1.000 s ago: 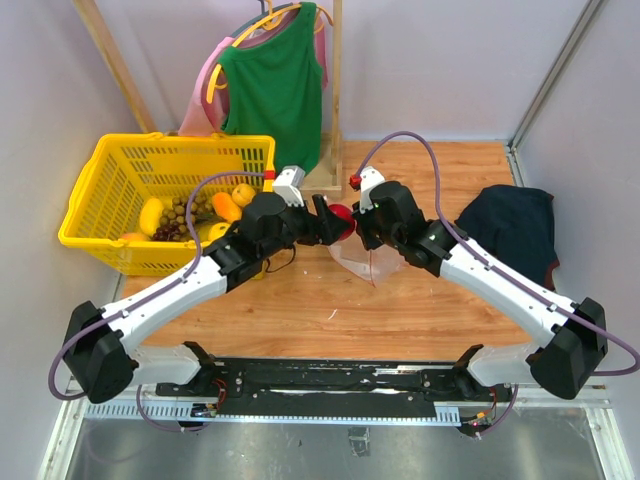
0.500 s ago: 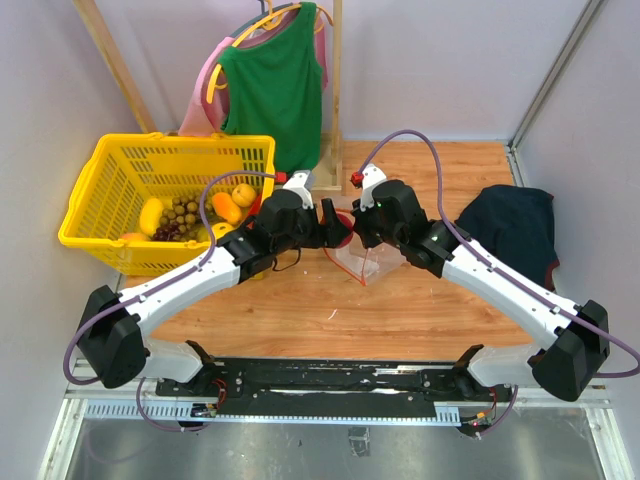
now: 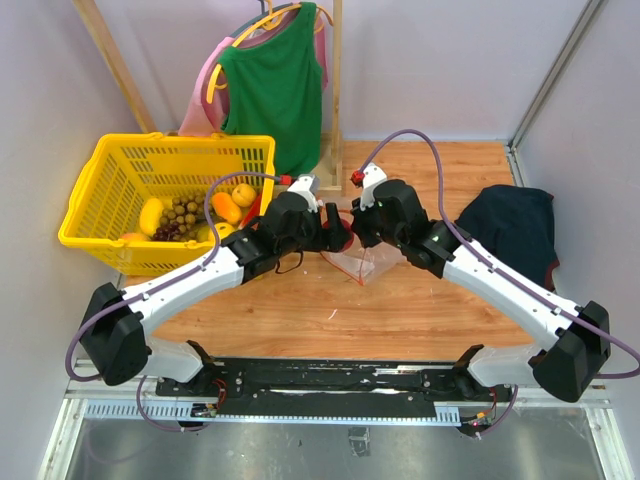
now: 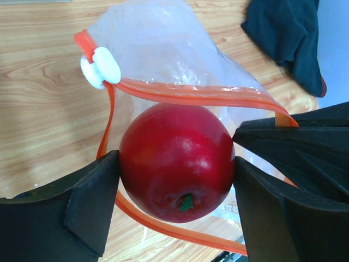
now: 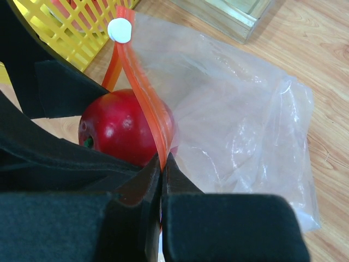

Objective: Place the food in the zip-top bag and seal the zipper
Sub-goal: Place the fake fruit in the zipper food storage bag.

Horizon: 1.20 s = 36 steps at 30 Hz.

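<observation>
A glossy red apple (image 4: 175, 161), one piece of the food, sits squeezed between both pads of my left gripper (image 4: 175, 176), inside the open ring of the zipper (image 4: 191, 91). The zip-top bag (image 5: 240, 120) is clear and crinkly and lies beyond it on the wood. My right gripper (image 5: 162, 169) is shut on the orange zipper strip (image 5: 143, 93) and holds the mouth up. A white slider (image 5: 119, 30) sits at the strip's far end. From above, both grippers meet at the bag (image 3: 362, 262). More food (image 3: 225, 205) lies in the yellow basket.
The yellow basket (image 3: 100, 190) stands at the left, close behind my left arm. A dark navy cloth heap (image 3: 510, 225) lies at the right. A green shirt (image 3: 275, 85) hangs on a wooden rack at the back. Walls close in both sides.
My left gripper has lowered the apple a little at the bag's mouth. The right gripper kept its hold on the strip and barely moved.
</observation>
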Motion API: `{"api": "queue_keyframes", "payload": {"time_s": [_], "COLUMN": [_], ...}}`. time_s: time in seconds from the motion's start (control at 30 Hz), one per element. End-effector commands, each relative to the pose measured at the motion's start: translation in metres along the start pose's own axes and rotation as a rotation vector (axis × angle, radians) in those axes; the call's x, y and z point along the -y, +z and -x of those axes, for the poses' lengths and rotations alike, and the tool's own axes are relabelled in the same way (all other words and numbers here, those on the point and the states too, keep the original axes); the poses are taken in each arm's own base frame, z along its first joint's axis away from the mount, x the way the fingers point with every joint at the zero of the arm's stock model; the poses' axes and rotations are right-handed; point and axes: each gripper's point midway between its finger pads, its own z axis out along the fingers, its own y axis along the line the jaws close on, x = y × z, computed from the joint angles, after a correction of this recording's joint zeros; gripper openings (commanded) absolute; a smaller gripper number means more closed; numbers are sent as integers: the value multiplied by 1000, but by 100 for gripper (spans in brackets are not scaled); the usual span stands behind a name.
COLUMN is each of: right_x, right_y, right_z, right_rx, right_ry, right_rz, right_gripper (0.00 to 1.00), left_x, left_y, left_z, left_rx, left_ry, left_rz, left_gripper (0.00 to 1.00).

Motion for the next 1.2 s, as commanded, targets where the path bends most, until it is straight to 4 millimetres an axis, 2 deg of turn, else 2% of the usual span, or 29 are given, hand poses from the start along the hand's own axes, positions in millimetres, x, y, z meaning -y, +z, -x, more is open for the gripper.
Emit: {"api": "queue_keyframes", "payload": {"time_s": [0.0, 0.1, 0.17, 0.43, 0.83, 1.03, 1.17], "right_x": [-14, -13, -13, -11, -7, -6, -6], "right_y": [-3, -3, -2, -1, 0, 0, 1], "right_z": [8, 6, 6, 4, 0, -2, -2], "right_rx": [41, 38, 37, 32, 25, 22, 20], "right_ry": [21, 23, 23, 25, 27, 25, 25], "right_rz": [54, 53, 53, 46, 33, 31, 30], "right_gripper": [1, 1, 1, 1, 1, 1, 1], "left_x": [22, 23, 24, 29, 25, 4, -26], "left_y": [-6, -8, -10, -25, -68, -96, -109], "left_z": [19, 21, 23, 37, 77, 103, 115], "left_rx": [51, 56, 59, 89, 173, 247, 259], "left_ry": [8, 8, 10, 18, 87, 122, 110], "left_rz": [-55, -57, -60, -64, 15, 146, 234], "left_gripper": [84, 91, 99, 99, 99, 99, 99]}}
